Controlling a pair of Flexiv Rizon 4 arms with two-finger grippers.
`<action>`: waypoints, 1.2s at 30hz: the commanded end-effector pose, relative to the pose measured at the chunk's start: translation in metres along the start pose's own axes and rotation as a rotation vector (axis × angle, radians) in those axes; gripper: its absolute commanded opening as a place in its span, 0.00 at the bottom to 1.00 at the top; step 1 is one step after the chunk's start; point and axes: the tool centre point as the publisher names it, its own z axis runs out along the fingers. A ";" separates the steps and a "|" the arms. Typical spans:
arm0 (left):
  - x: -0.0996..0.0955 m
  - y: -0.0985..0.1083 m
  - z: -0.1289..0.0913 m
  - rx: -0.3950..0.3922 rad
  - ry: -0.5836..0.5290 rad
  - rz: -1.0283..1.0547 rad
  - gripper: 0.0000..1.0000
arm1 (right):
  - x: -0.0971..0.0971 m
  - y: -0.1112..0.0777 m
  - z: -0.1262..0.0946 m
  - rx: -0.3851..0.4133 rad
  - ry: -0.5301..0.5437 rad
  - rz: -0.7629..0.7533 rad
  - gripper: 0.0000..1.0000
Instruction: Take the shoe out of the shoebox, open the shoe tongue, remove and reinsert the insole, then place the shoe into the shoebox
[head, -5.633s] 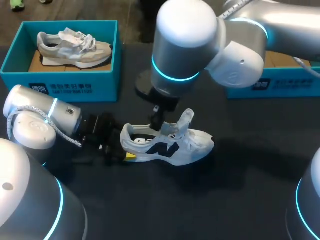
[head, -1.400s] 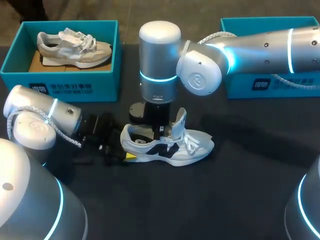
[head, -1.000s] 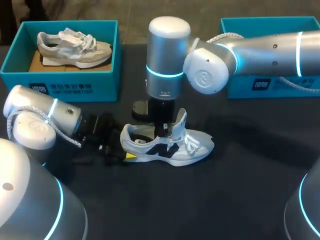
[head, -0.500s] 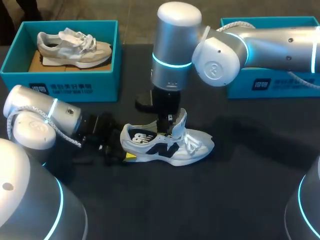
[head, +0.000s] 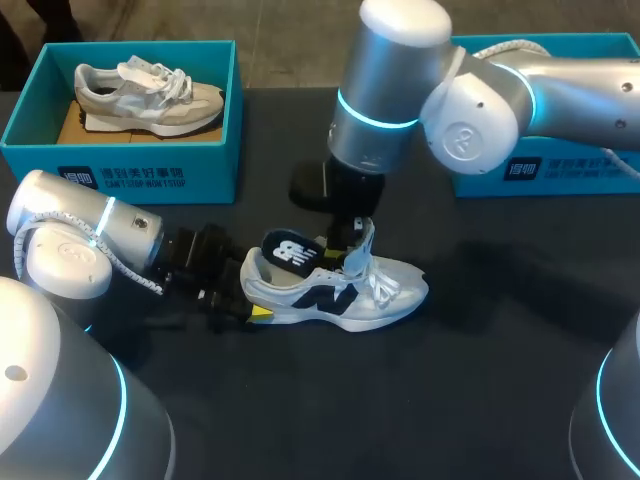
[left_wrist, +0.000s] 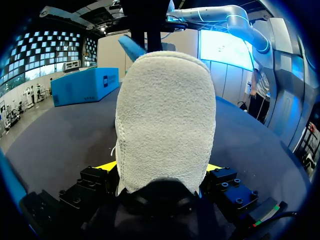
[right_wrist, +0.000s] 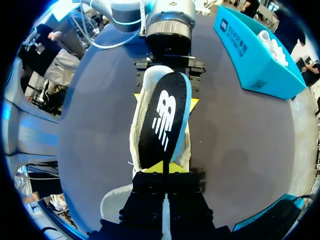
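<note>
A white shoe with a navy logo lies on the dark table, its toe pointing right and its tongue standing up. My left gripper holds the heel from both sides; in the left wrist view the grey heel fills the space between the wide-set yellow fingertips. My right gripper hangs over the shoe's opening, shut on the middle of a black insole with a white logo. The insole slants up out of the shoe, its heel end still low over the heel.
A teal shoebox at the back left holds a beige shoe. A second teal shoebox stands at the back right, behind my right arm. Bare dark tabletop lies in front of the shoe.
My right arm has come down, shut its gripper on the black insole and drawn it partway out of the shoe. The left arm and the shoe have stayed put.
</note>
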 end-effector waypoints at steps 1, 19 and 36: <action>-0.002 0.003 0.003 -0.003 0.001 0.000 0.00 | 0.000 -0.008 -0.009 -0.028 0.002 -0.002 0.00; -0.002 0.003 0.003 -0.003 0.001 0.000 0.00 | -0.009 0.048 -0.004 -0.181 0.091 -0.147 0.00; -0.002 0.003 0.003 -0.003 0.001 0.000 0.00 | -0.010 0.059 0.004 -0.288 0.192 -0.161 0.43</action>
